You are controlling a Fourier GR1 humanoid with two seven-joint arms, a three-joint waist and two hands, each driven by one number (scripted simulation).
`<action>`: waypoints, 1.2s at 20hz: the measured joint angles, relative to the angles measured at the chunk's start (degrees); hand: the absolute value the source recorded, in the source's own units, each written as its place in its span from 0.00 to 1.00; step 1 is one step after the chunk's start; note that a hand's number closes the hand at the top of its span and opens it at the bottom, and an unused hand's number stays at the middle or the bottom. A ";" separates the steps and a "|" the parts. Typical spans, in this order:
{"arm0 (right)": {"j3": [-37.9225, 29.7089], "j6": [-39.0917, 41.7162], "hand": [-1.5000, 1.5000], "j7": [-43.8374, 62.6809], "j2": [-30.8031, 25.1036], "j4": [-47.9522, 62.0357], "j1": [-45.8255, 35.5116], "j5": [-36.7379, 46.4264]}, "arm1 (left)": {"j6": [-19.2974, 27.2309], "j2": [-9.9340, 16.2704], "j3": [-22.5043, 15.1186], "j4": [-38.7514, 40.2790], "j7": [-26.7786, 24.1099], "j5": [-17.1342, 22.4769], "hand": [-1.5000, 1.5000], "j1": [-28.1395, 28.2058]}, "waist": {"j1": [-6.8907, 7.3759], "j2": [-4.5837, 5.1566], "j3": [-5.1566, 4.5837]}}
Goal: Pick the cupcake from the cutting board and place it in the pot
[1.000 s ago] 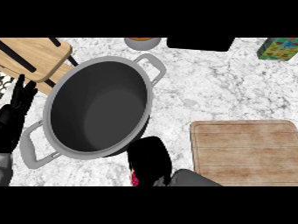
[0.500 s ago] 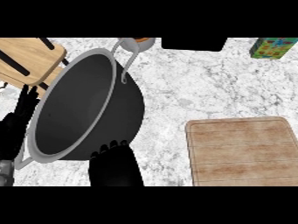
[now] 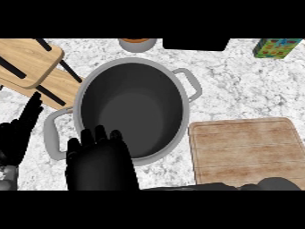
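With the right robot hand curled at the pot's near rim, cupcake unseen, releasing could miss.

One camera only, head view, staring steeply down, close over the table; the pot sits centre frame, the table's far edge probably cropped.

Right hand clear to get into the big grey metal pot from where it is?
Likely yes: the right hand is at the near rim of the grey metal pot, which has no lid; nothing lies between.
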 measured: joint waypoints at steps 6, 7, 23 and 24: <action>-3.56 -3.60 1.00 0.63 0.02 1.17 -4.33 0.33 | 0.21 -0.49 -0.15 0.03 -0.32 -0.49 0.50 0.41 | 0.15 0.29 -0.02; -4.33 -4.30 1.00 0.38 0.05 2.25 -5.03 0.36 | -0.11 -0.32 0.02 -0.19 -0.39 -0.27 0.50 0.59 | 0.25 0.37 -0.02; -14.16 -18.07 1.00 -10.54 0.67 29.27 -14.97 -9.88 | 0.08 -1.67 0.74 -0.54 -1.04 -1.37 0.50 0.55 | -0.15 1.20 0.09; -14.51 -19.22 1.00 -11.93 0.73 31.57 -14.57 -10.28 | 0.31 -1.71 0.57 -2.12 0.05 -1.50 0.50 1.08 | -0.13 1.20 0.09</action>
